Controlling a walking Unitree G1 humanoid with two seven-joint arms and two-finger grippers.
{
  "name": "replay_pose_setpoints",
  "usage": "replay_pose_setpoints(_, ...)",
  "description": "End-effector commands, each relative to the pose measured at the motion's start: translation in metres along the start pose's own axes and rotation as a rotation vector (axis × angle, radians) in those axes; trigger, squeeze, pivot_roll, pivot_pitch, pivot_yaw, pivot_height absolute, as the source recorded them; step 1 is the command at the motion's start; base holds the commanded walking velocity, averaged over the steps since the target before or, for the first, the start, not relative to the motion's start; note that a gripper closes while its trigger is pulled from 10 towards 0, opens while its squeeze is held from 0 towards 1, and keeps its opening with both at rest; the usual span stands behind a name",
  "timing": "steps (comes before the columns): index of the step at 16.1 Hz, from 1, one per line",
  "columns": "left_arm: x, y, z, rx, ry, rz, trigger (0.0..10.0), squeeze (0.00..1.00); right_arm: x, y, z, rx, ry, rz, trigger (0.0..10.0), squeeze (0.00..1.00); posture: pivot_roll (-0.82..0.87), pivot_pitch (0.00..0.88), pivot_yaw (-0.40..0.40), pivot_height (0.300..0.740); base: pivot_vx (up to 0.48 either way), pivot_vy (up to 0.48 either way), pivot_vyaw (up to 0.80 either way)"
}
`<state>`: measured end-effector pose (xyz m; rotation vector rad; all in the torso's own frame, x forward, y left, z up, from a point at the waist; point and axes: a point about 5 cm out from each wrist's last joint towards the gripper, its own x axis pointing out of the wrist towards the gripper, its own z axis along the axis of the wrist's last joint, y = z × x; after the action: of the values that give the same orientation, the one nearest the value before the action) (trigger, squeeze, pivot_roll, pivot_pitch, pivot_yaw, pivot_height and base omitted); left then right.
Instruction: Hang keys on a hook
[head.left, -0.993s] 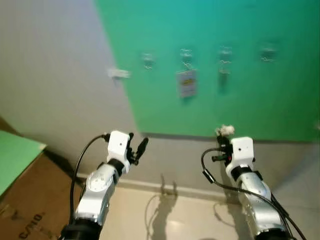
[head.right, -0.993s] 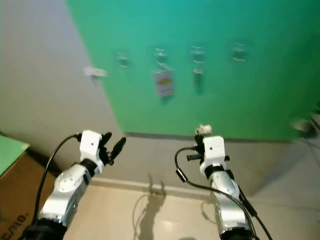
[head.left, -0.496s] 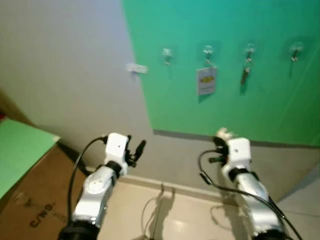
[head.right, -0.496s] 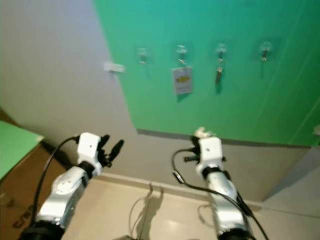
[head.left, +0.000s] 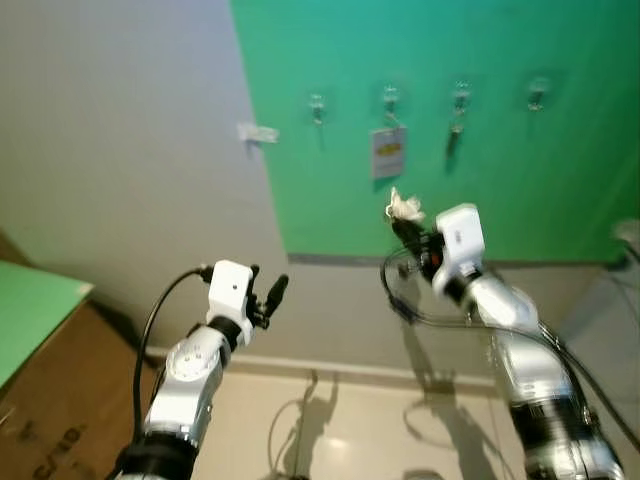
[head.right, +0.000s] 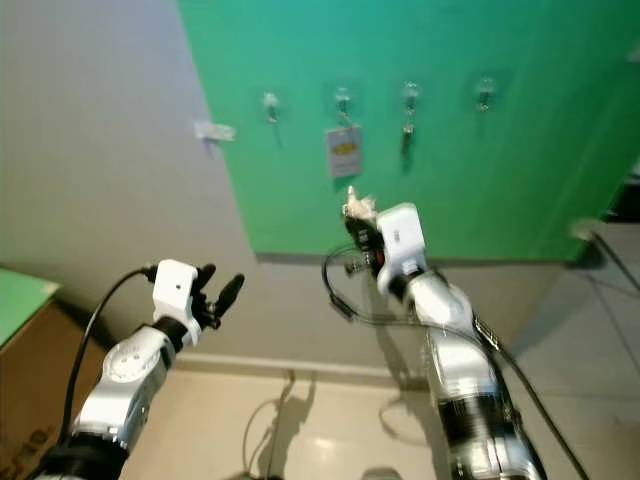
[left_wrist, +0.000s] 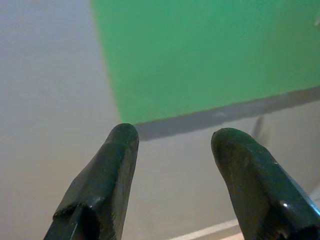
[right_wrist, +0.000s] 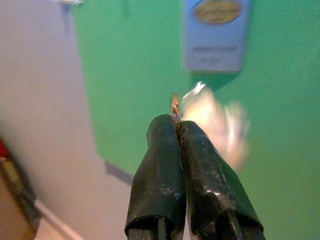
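I have the keys (right_wrist: 210, 117) pinched at the tips of the right gripper (head.left: 403, 222), the two black fingers pressed tight together on the ring, with a pale blurred fob sticking out beyond them. That arm is raised in front of the green wall panel (head.left: 560, 160), holding the keys just below the row of four hooks. The nearest thing above them is a white tag (head.left: 387, 152) with a yellow oval, which hangs from the second hook (head.left: 391, 96). The third hook (head.left: 460, 97) carries something dark and narrow that I can't make out; the first hook (head.left: 316, 102) and the fourth hook (head.left: 538, 92) look bare. My left gripper (head.left: 268, 297) sits lower and well off to the side, in front of the grey wall (head.left: 120, 150), its fingers (left_wrist: 102, 180) spread apart with nothing between them. A cardboard box (head.left: 45, 400) stands at the left edge on the pale floor (head.left: 350, 430).
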<state>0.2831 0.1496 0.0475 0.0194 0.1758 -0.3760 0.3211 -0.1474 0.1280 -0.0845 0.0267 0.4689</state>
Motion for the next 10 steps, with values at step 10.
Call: replay_pose_setpoints(10,0.002,-0.002,0.002,0.006,-0.005,0.003,10.0,0.0,0.052,0.027,0.079,0.051,-0.072,0.303,0.0,0.0,-0.22,0.0,0.095,0.74,0.0,0.0,0.0)
